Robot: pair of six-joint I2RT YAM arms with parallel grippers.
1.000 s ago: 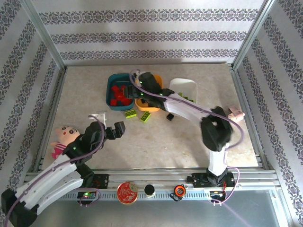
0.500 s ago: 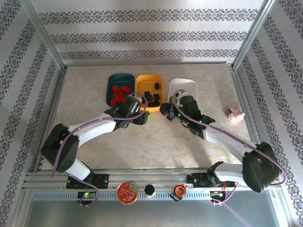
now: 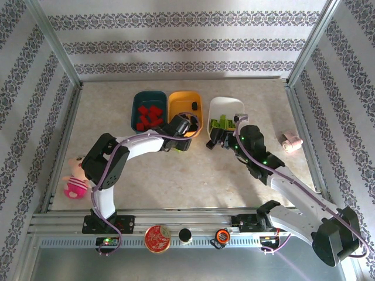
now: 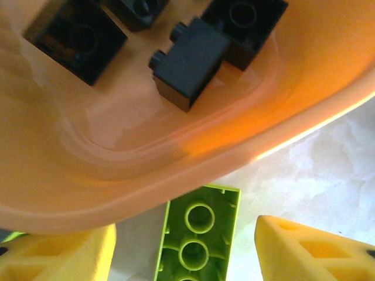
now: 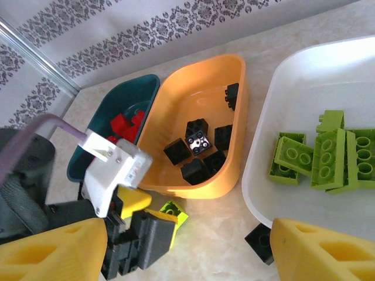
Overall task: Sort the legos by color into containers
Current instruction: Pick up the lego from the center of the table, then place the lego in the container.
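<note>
- Straddling a lime green lego (image 4: 196,240), the left gripper (image 4: 184,231) is standing spread, a gap showing at each yellow finger (image 4: 58,257).
- That lego is lying on the table (image 4: 328,170), just outside the orange tray (image 4: 88,158), where black legos (image 4: 190,61) are sitting.
- The right gripper (image 5: 188,231) is hanging wide apart and empty above a black lego (image 5: 259,241), which is lying on the table just beside the white tray (image 5: 261,175).
- Lime green legos (image 5: 328,158) are lying in the white tray.
- Red legos (image 3: 147,116) are resting in the teal tray (image 3: 149,96).

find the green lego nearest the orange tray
In the left wrist view, the green lego lies on the table between the fingers of the left gripper, just outside the near wall of the orange tray holding black legos.
</note>
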